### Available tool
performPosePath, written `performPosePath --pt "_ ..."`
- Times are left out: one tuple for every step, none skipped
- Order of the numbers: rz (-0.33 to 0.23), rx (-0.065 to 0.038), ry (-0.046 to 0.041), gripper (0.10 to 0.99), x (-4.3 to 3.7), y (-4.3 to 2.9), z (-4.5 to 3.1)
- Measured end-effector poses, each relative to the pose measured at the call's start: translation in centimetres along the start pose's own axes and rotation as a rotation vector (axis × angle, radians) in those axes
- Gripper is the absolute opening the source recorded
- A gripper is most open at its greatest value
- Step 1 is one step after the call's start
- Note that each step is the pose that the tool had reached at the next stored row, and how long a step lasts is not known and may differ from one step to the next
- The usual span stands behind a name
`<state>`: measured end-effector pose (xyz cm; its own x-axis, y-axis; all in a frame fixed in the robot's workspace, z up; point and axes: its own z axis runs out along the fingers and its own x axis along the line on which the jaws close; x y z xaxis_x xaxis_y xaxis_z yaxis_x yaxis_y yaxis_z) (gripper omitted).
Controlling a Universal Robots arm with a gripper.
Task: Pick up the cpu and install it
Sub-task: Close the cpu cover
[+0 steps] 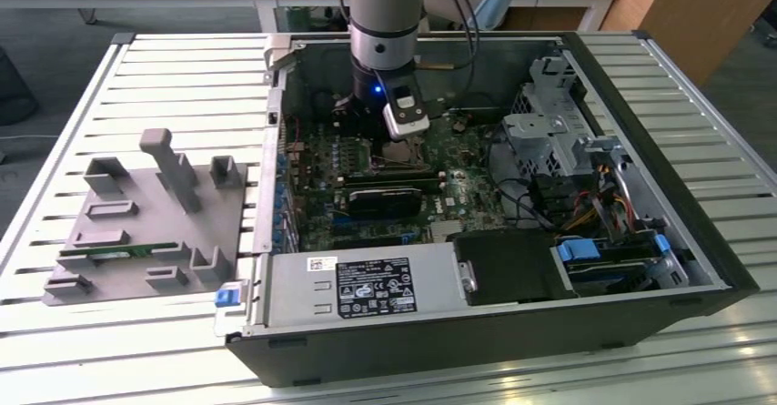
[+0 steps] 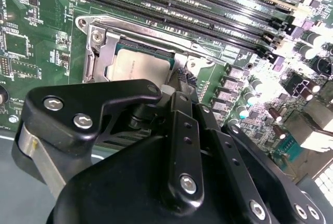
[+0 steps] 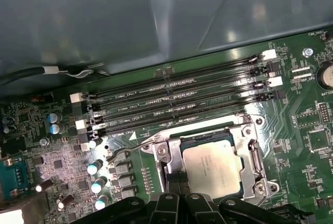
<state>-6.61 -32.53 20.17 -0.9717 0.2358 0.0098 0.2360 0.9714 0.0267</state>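
Note:
The cpu (image 3: 212, 168) is a small square chip with a dull silver top. It lies inside the metal socket frame (image 3: 252, 154) on the green motherboard, and it also shows in the second wrist view (image 2: 139, 66). My gripper (image 1: 403, 143) hangs straight down inside the open computer case, right above the socket. Its black linkage covers the near edge of the cpu in both wrist views (image 2: 174, 125) (image 3: 179, 203). Whether it touches the chip is hidden.
Memory slots (image 3: 182, 102) run beside the socket, with a thin metal lever (image 3: 117, 154) next to it. A black finned block (image 1: 386, 197), power supply (image 1: 364, 287) and drive cage (image 1: 552, 123) fill the case. A grey plastic fixture (image 1: 146, 214) holding a green memory stick (image 1: 116, 252) stands at the exterior view's left.

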Motion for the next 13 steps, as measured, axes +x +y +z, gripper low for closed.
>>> performPosePath --pt "0.0 -0.001 0.0003 0.106 0.0 0.0 -0.01" --pt "0.0 -0.002 0.0008 0.106 0.0 -0.01 -0.06" --pt "0.0 -0.003 0.001 0.106 0.0 0.0 -0.13" --pt "0.0 -0.004 0.001 0.106 0.01 0.0 -0.22" --pt "0.0 -0.004 0.0012 0.106 0.01 0.0 -0.34" --pt "0.0 -0.005 0.0014 0.106 0.01 0.01 -0.61" --pt "0.0 -0.005 0.0013 0.106 0.01 0.02 -0.61" --pt "0.0 -0.005 0.0013 0.106 0.0 0.02 -0.6" --pt "0.0 -0.005 0.0013 0.106 0.01 0.02 -0.62" --pt "0.0 -0.005 0.0014 0.106 0.01 0.01 -0.66" --pt "0.0 -0.005 0.0014 0.106 0.01 0.01 -0.73" --pt "0.0 -0.006 0.0015 0.106 0.01 0.01 -0.82" --pt "0.0 -0.006 0.0015 0.106 0.01 0.02 -0.9"
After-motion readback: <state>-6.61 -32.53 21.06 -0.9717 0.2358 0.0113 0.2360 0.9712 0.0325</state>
